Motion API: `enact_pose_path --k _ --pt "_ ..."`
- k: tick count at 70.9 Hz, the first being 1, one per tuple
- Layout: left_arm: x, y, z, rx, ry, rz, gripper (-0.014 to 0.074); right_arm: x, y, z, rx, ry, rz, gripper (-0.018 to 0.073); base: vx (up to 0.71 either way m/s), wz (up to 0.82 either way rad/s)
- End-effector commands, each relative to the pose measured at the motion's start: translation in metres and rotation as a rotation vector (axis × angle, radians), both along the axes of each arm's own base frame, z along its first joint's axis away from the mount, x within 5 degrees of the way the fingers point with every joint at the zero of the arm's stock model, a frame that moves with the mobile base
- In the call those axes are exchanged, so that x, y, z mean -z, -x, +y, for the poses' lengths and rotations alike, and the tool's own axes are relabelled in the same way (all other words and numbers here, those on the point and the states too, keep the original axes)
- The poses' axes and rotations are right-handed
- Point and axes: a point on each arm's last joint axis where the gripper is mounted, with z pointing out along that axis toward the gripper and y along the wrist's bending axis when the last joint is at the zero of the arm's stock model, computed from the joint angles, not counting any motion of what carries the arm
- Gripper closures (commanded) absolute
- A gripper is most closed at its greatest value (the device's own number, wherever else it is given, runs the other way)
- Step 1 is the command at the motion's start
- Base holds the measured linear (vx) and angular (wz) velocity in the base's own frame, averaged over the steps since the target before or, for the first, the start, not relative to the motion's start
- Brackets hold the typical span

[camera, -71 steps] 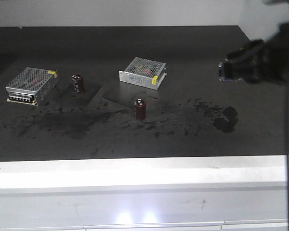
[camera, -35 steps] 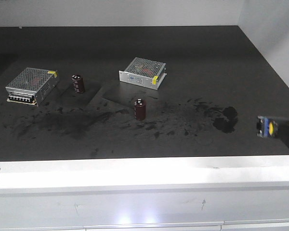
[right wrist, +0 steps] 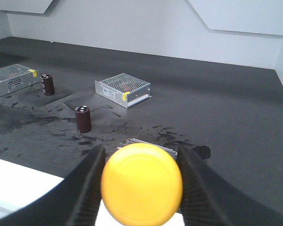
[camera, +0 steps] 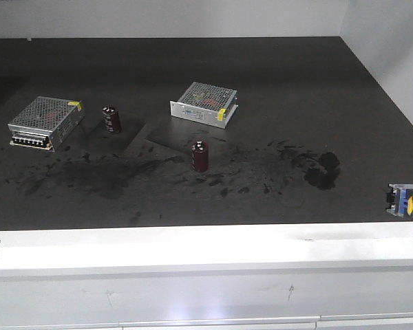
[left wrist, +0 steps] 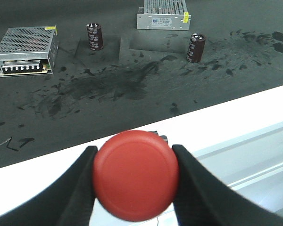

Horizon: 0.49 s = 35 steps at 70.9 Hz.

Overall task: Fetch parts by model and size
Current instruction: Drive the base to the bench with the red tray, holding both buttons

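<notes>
The red-capped switch [left wrist: 137,175] fills the bottom of the left wrist view. My left gripper [left wrist: 134,160] is shut on it, one black finger on each side of the cap, above the white ledge. The yellow-capped switch [right wrist: 141,183] is held the same way in my right gripper [right wrist: 141,160], with its grey base edge showing behind the cap. In the front view this yellow switch [camera: 406,201], on its blue-trimmed base, shows at the far right edge just above the ledge. The fingers holding it are out of frame there.
Two silver mesh-topped boxes [camera: 45,122] [camera: 204,104] and two maroon capacitors [camera: 111,119] [camera: 200,155] stand on the dark stained table [camera: 296,89]. A white ledge [camera: 193,247] runs along the front. A grey wall [camera: 392,48] closes the right side.
The right arm has come down from the upper right toward the front right edge with the yellow switch. Only the switch now shows in the front view. The boxes and capacitors have not moved.
</notes>
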Motion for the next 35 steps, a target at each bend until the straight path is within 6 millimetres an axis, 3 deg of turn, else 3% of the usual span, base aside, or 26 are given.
enact_pose_path --k 1,35 --pt "-0.0149 -0.0022 -0.0011 0.002 0.040 -0.094 0.0603 -0.0150 -0.0004 0.0010 -0.013 -0.003 -0.098 0.0561 0.00 0.00" --pt "-0.0149 -0.0022 -0.0011 0.002 0.040 -0.094 0.0603 -0.0150 -0.0004 0.0010 -0.013 -0.003 -0.098 0.0561 0.00 0.02"
